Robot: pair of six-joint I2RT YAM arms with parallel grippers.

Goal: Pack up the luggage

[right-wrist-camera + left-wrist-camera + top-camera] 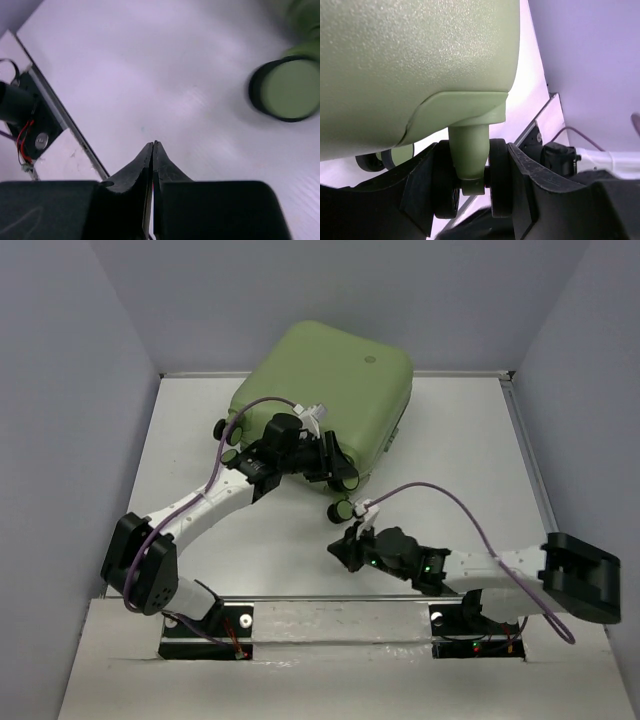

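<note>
The luggage (325, 390) is a pale sage-green hard-shell suitcase, closed, lying at the back middle of the table. Its shell fills the top of the left wrist view (410, 65). My left gripper (335, 468) is at its near right corner, shut on a caster wheel (469, 165), with a black finger pressed on each side of the twin wheel. My right gripper (340, 550) hangs low over the table, just nearer than another caster wheel (343, 510). It is shut and empty (153, 146). That wheel shows at the right in the right wrist view (286, 90).
Two more caster wheels (224, 440) stick out on the suitcase's left side. The white table (450, 440) has raised side walls. The arm bases and a metal rail (340, 610) run along the near edge.
</note>
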